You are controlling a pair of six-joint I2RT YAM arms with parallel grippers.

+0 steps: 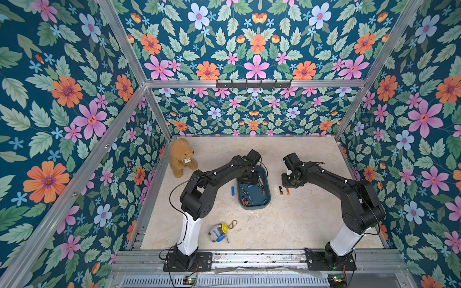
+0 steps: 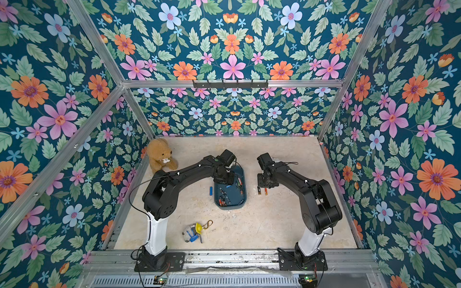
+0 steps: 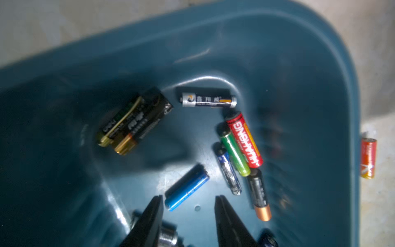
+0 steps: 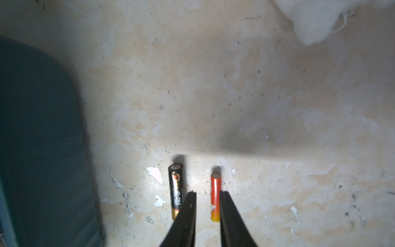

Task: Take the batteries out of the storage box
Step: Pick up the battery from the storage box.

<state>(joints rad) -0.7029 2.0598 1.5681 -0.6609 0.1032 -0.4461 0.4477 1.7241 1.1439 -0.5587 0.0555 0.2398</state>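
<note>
Top view: dark teal plastic storage box (image 1: 258,197) on the beige table (image 1: 287,224); three small cylindrical batteries (image 1: 232,190) lie outside it, most are inside.
Left wrist: my left gripper (image 3: 188,196) is parted and empty, over a blue battery (image 3: 187,189) in the box.
Right wrist: my right gripper (image 4: 207,192) is unclenched, straddling an orange battery (image 4: 215,198) on the table.
Progress: early, I judge.

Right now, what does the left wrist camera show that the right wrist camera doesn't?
Only the left wrist view: the inside of the storage box, with the red battery, the green battery and the blue battery among those lying in it, and the left gripper open over the blue one. Only the right wrist view: a black-and-gold battery on the table and the right gripper open astride the orange battery. Both: the beige table, the box's teal wall and, probably, that same orange battery outside it.
</note>
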